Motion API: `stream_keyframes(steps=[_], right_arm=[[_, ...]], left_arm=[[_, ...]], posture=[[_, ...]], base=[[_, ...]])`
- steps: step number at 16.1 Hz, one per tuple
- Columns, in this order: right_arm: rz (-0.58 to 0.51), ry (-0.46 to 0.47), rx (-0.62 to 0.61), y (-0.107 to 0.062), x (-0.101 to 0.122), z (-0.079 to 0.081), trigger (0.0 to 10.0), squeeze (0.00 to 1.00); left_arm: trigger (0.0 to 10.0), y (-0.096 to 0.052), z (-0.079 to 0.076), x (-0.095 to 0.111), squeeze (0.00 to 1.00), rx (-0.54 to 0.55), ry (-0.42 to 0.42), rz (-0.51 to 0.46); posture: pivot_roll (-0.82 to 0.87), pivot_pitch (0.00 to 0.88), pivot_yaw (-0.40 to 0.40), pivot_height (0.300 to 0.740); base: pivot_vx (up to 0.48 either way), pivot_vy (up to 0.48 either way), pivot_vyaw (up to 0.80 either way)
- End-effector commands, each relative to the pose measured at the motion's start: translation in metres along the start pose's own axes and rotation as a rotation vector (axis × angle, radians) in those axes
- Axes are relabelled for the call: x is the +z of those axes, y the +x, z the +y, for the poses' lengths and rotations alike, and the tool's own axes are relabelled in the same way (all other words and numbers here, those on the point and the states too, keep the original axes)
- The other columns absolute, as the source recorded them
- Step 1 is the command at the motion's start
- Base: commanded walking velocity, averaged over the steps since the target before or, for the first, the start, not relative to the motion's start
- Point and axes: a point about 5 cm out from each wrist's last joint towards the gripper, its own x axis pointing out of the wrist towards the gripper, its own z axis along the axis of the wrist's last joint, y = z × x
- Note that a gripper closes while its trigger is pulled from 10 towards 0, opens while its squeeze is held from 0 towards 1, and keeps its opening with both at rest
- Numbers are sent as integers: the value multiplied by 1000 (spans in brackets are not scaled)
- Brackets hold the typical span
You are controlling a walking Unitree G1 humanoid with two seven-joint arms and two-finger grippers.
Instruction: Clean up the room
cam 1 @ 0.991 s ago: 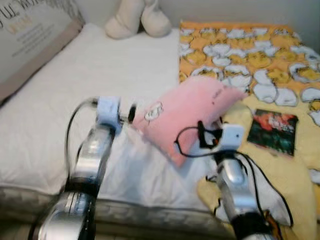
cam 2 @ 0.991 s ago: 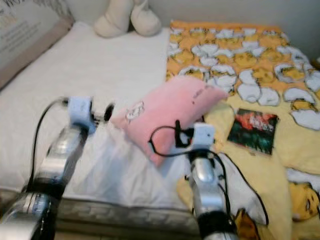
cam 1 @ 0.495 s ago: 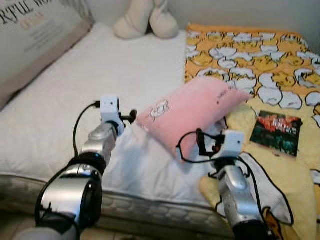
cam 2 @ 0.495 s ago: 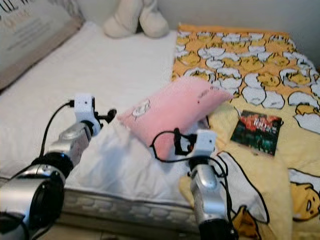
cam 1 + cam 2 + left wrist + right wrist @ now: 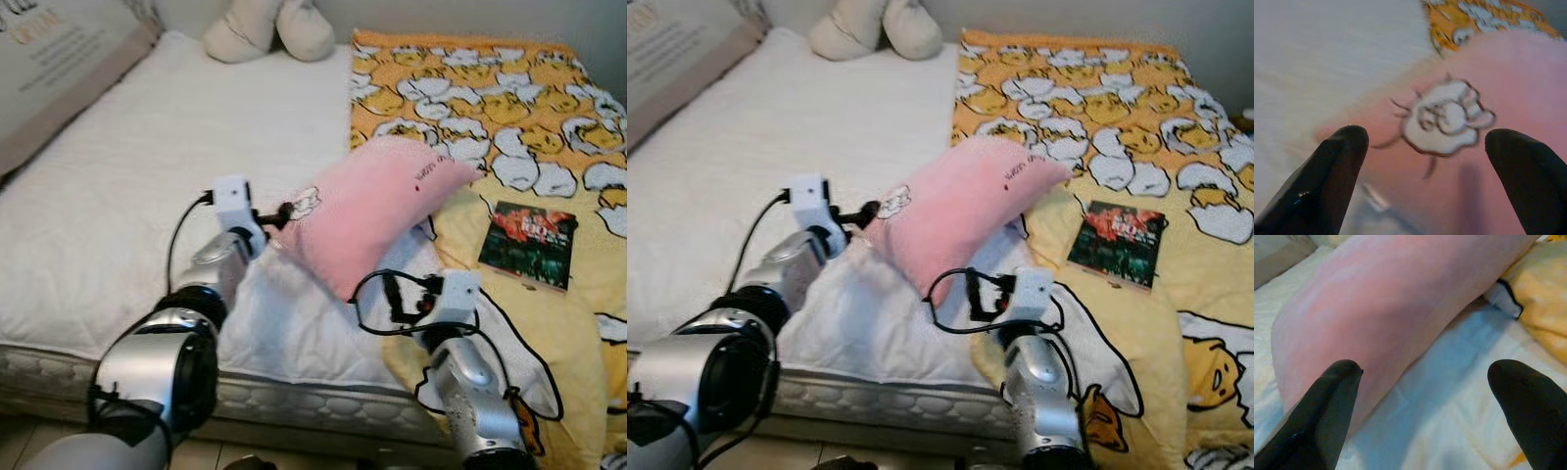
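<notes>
A pink pillow (image 5: 377, 206) with a small white cartoon print lies tilted on the bed, half on the white sheet and half on the yellow blanket. My left gripper (image 5: 281, 212) is open at the pillow's left corner. In the left wrist view the print (image 5: 1447, 117) sits between the two black fingertips (image 5: 1334, 169). My right gripper (image 5: 394, 296) is open just in front of the pillow's near edge. The right wrist view has the pillow's side (image 5: 1400, 303) ahead of the spread fingertips (image 5: 1322, 411).
A dark book (image 5: 527, 245) lies on the yellow duck-patterned blanket (image 5: 470, 88) to the right. A cream plush toy (image 5: 265, 24) sits at the head of the white mattress (image 5: 137, 166). A large printed cushion (image 5: 49, 59) leans at the far left.
The camera has shifted. My left gripper has come closer to the pillow's left corner. My right gripper has dropped back a little towards the bed's near edge.
</notes>
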Motion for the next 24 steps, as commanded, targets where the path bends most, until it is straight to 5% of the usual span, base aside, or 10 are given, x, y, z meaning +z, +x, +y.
stream_keyframes(steps=[1,8,9,10,11,12,15,19,24], right_arm=[[-29,-3,30,3,7,8,10000,0],[-92,-3,80,35,24,46,10000,0],[-65,35,90,36,18,50,5569,0],[-58,47,92,36,17,51,0,0],[-44,73,100,36,14,55,0,0],[-4,147,103,36,8,63,0,0],[46,221,81,36,2,62,0,0],[84,135,50,37,-3,53,0,0],[103,151,138,39,2,60,0,0]], left_arm=[[10000,1,-4,-4,0,-17,26,18],[10000,-1,-14,-30,0,-26,138,102],[10000,-1,-16,-31,0,-45,138,114],[10000,-1,-17,-31,0,-44,138,112],[1490,-1,-18,-31,0,-52,127,113],[0,0,-22,-31,0,-57,73,105],[0,0,-22,-32,0,-53,47,112],[0,1,-26,-32,0,-85,44,143],[0,2,-24,-21,0,-105,-125,91]], posture=[[-233,104,47,740],[-215,120,49,740],[-214,121,49,740],[-214,121,49,740],[-214,120,50,740],[-216,120,53,740],[-212,116,52,740],[-184,109,48,740],[-165,80,48,740]], base=[[0,0,0],[0,0,0],[0,0,0],[0,0,0],[0,0,0],[0,0,0],[0,0,0],[0,0,0],[0,0,0]])
